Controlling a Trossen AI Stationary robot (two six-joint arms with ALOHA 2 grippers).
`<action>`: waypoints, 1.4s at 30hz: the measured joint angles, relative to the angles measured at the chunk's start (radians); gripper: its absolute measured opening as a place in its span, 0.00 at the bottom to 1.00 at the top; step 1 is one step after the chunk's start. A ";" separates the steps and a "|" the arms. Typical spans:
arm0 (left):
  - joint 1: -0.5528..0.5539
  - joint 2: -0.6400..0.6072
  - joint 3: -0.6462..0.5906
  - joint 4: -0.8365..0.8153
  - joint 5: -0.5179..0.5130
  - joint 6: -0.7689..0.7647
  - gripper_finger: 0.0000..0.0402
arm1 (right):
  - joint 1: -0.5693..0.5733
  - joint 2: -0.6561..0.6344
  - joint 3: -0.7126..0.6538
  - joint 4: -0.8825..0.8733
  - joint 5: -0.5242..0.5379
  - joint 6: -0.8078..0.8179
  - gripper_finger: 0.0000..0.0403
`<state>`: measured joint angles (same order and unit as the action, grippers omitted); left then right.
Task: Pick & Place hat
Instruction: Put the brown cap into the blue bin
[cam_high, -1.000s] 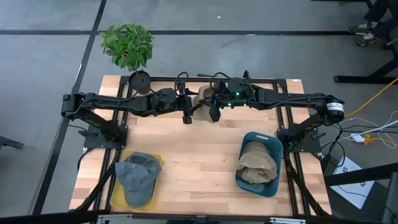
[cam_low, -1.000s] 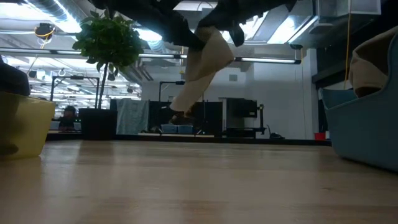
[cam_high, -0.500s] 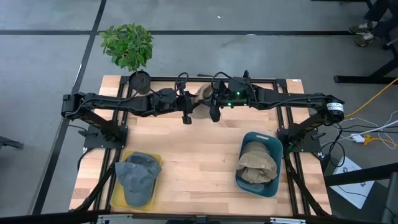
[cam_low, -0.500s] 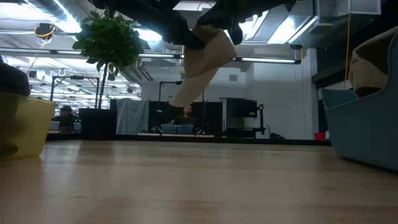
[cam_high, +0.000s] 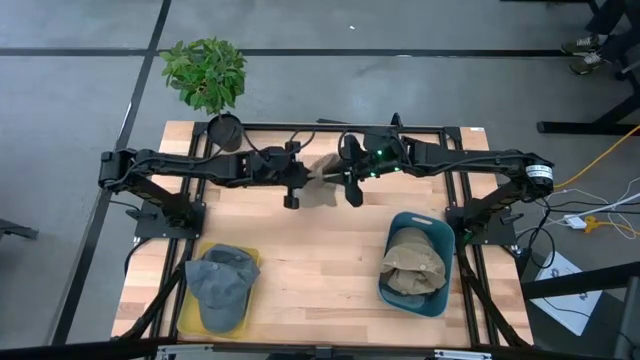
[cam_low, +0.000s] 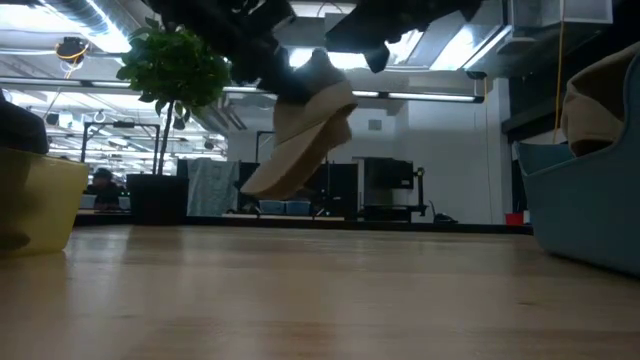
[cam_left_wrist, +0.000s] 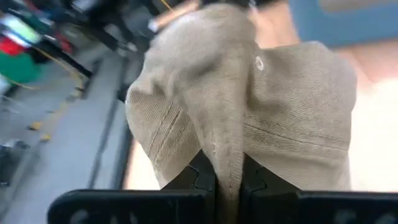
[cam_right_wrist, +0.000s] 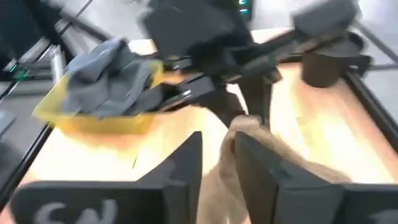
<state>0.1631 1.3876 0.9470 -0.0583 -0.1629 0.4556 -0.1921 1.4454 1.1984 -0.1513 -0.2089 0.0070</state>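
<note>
My left gripper (cam_left_wrist: 227, 180) is clamped on a fold of the tan corduroy hat (cam_left_wrist: 249, 112), held mid-air above the table's far side. My right gripper (cam_right_wrist: 214, 165), just beside, stands part open; I'd withdraw it slowly to avoid snagging cloth.

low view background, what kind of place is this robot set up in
Probably a robotics lab or open workshop: exposed ceiling ducts with strip lights, dark equipment racks along the far wall, and a black metal frame around the light wooden table.

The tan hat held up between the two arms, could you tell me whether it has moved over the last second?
Yes. In the high view the tan hat has shifted slightly down, toward the table's near edge.
</note>
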 joint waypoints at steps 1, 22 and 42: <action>0.000 0.000 0.000 -0.031 0.018 0.001 0.02 | 0.000 -0.001 0.000 -0.011 -0.021 -0.026 0.24; 0.000 -0.034 0.000 -0.154 0.445 -0.119 0.02 | 0.161 -0.007 0.000 -0.071 0.182 -0.460 0.46; -0.006 -0.033 0.000 -0.010 0.498 -0.121 0.02 | 0.180 -0.007 0.000 0.013 0.183 -0.460 0.44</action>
<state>0.1570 1.3548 0.9470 -0.0681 0.3347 0.3347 -0.0124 1.4384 1.1984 -0.1387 -0.0261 -0.4530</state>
